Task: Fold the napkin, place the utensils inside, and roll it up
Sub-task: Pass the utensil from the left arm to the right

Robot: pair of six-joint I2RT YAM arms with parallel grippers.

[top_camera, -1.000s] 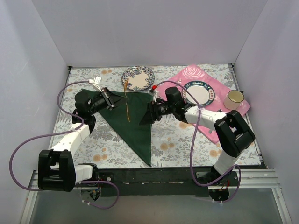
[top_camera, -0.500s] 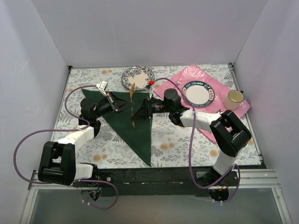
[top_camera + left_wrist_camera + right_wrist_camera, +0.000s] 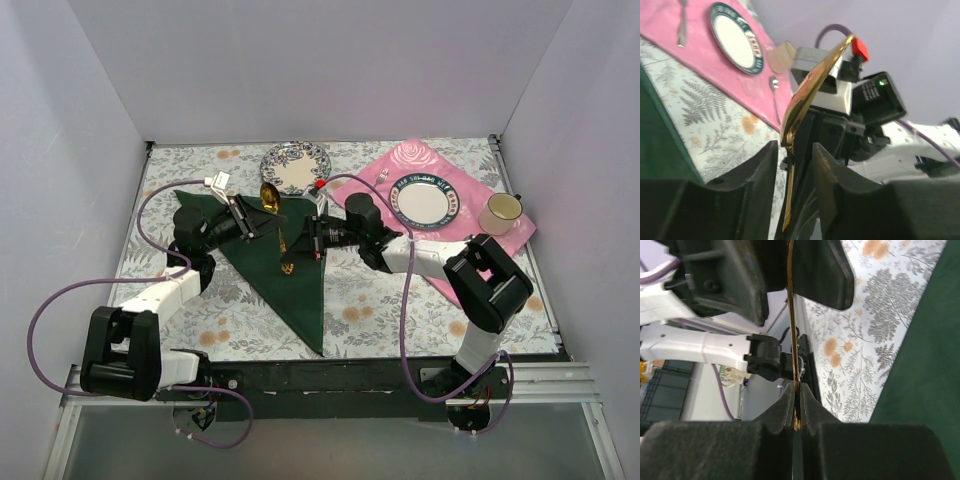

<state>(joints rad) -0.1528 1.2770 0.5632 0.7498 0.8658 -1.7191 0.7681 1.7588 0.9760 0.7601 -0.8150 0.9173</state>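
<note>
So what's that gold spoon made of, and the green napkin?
The spoon looks like polished, gold-coloured metal: it shines and mirrors light. The napkin looks like soft matte cloth, probably woven fabric: it lies flat, folded, with no gloss.

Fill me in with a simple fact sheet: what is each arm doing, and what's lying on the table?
Right gripper: shut on the handle of the gold spoon
Left gripper: open, fingers either side of that handle
Spoon position: held above the napkin, bowl toward the far side
Napkin state: dark green, folded into a triangle, flat
Nearby: pink placemat with a plate and cup; a floral plate behind
</note>
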